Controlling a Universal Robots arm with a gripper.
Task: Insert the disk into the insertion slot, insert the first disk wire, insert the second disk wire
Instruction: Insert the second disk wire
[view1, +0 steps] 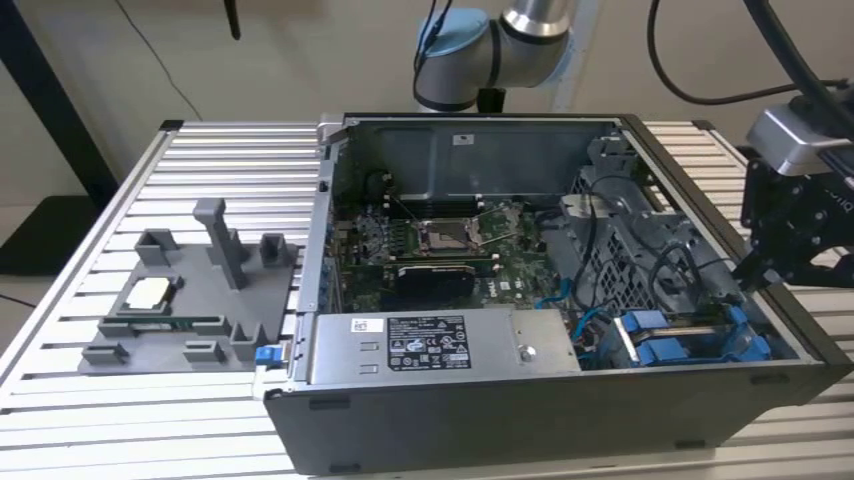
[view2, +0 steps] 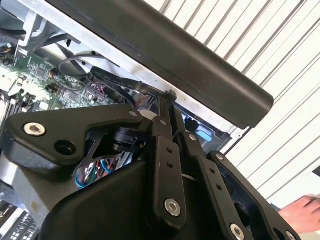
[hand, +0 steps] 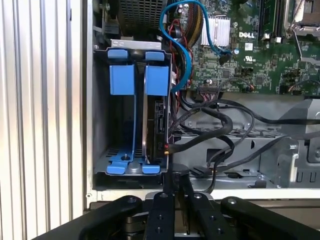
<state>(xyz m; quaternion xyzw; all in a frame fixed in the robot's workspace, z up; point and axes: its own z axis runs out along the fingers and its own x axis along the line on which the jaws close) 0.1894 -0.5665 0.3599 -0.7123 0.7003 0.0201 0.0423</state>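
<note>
Hand (hand: 172, 175) hovers at case rim (hand: 225, 192), beside insertion slot (hand: 126, 131).

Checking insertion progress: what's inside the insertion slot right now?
In the first wrist view, the insertion slot holds two blue carriers. The disk shows edge-on in the one beside the cables; the other looks empty. The disk's broad faces are covered.

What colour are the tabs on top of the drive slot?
Bright blue. The tabs show best in the first wrist view.
</note>
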